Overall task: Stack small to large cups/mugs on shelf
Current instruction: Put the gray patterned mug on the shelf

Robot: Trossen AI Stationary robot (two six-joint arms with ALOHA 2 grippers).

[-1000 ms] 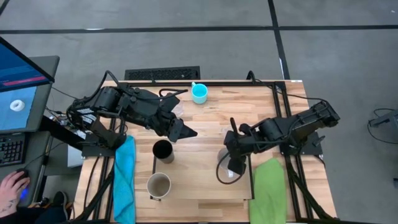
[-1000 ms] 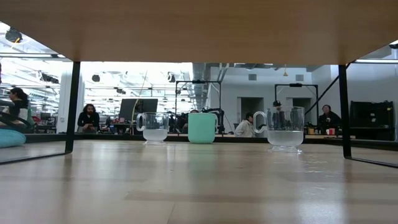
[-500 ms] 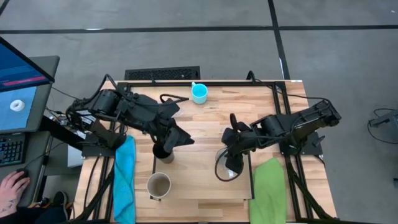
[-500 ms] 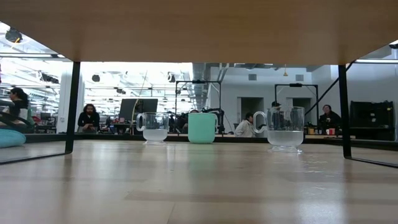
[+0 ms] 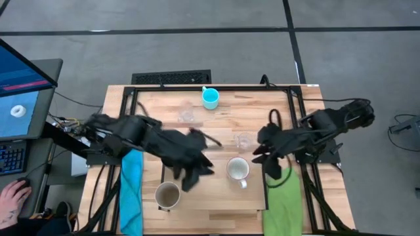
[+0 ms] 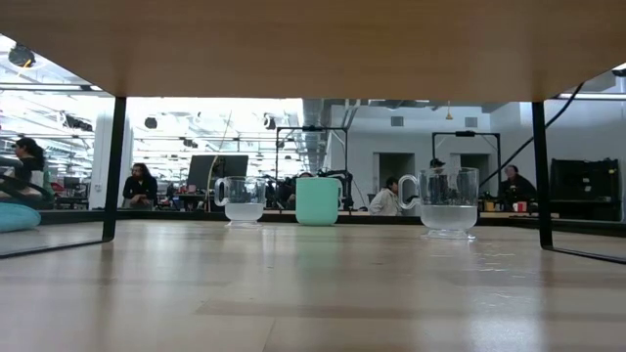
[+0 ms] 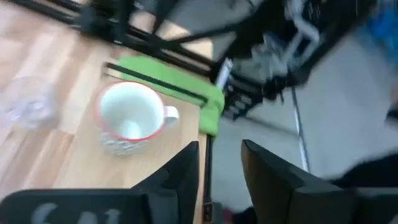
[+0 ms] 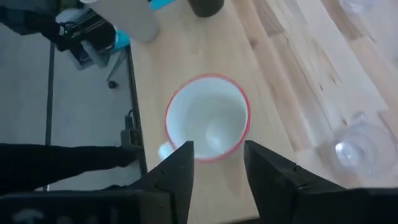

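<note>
A white mug with a red rim (image 5: 237,170) stands upright on the light-wood shelf (image 5: 210,196), and a beige mug (image 5: 167,195) stands at the shelf's near left. My left arm reaches over the shelf and hides the black tumbler in the high view. The tumbler shows in the right wrist view (image 8: 205,6). My left gripper (image 5: 200,169) is open and empty, left of the white mug (image 7: 129,115). My right gripper (image 5: 260,152) is open and empty, just right of that mug (image 8: 208,118). Two clear glasses (image 5: 187,116) (image 5: 245,141) and a blue mug (image 5: 210,98) stand on the tabletop behind.
A green cloth (image 5: 283,196) lies at the near right and a blue cloth (image 5: 131,177) at the near left. The low view looks under the shelf board (image 6: 313,49) at both glasses and the blue mug (image 6: 318,200). People sit in the room behind.
My right gripper has drawn back toward the table's right edge, off the white mug, which now stands uncovered on the shelf. My left arm has swung fast toward the near edge and the right, over the black tumbler.
</note>
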